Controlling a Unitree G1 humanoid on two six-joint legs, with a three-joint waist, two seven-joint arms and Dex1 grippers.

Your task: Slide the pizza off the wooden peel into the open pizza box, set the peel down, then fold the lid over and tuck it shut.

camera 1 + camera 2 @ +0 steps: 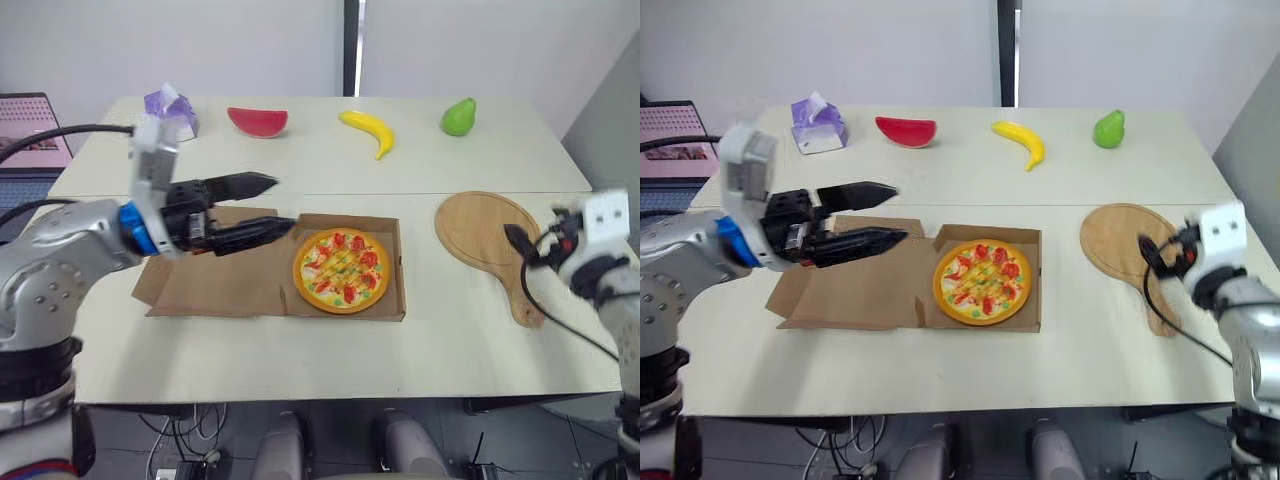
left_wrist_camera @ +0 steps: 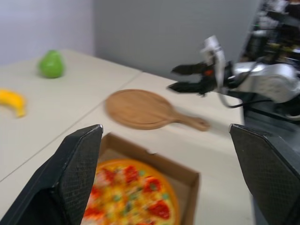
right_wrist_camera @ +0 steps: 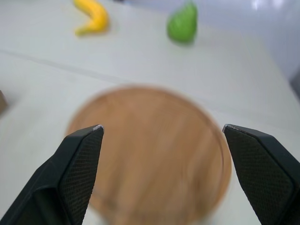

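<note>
Nearest on the pale table (image 1: 300,350), a cardboard pizza box (image 1: 399,262) is seen lying open. Its lid (image 1: 215,285) is spread flat beneath the left gripper (image 1: 284,203). The pizza (image 1: 341,271) is already resting inside the box's tray, just ahead of and below the tips of the left jaws. These jaws are held wide apart with nothing between them, above the lid and pointing toward the pizza.

Beyond the box's other side, the wooden peel (image 1: 485,228) is laid flat on the table. Its round blade is stretched out ahead of the right gripper (image 2: 171,78), and its handle is run back beside that gripper toward the table's near edge. The right jaws are also spread apart and empty, held over the peel near where blade and handle meet.

Well beyond both sets of jaws, a row is set along the far side: a purple tissue pack (image 1: 172,108), whose print is too small to be read, a red watermelon slice (image 1: 257,121), a banana (image 1: 370,130) and a green pear (image 1: 458,117).
</note>
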